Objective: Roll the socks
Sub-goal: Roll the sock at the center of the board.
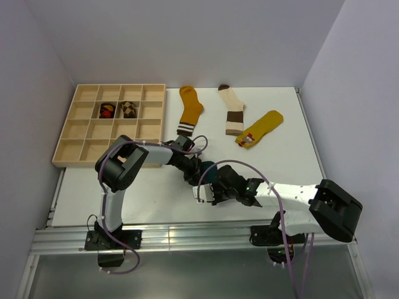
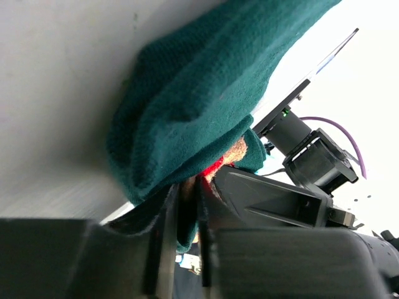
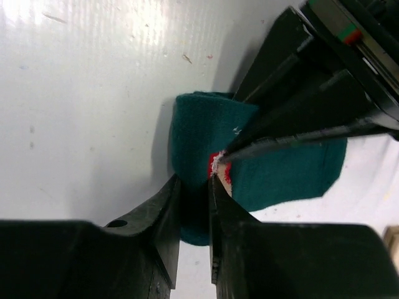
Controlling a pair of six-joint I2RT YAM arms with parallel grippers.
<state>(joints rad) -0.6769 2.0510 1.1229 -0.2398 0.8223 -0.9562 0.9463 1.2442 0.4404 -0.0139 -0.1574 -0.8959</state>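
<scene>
Subject item: one teal sock (image 1: 207, 169), lying near the near edge of the counter (image 1: 124, 193), about midway along it and directly between the two tools. The left tool (image 1: 194, 171) reaches it from the left side, the right tool (image 1: 216, 182) from the right. Both are at the sock, neither nearer. The left tool's jaws stand narrow with a fold of teal fabric between them. The right tool's jaws are likewise drawn close on the sock's edge, pinching it. The sock is folded over on itself into a soft, thick wad. In the right wrist view its long axis runs across from a rounded fold to the looser end under the left tool. The material is a fine dull knit, limp, with a small red and cream patch at the pinch point. Three flat socks lie along the far edge: mustard sock (image 1: 190, 109), cream sock (image 1: 232, 109), yellow sock (image 1: 262, 128). A wooden divided tray (image 1: 78, 134) occupies the far left corner, with two rolled socks (image 1: 118, 109) in adjoining compartments.
</scene>
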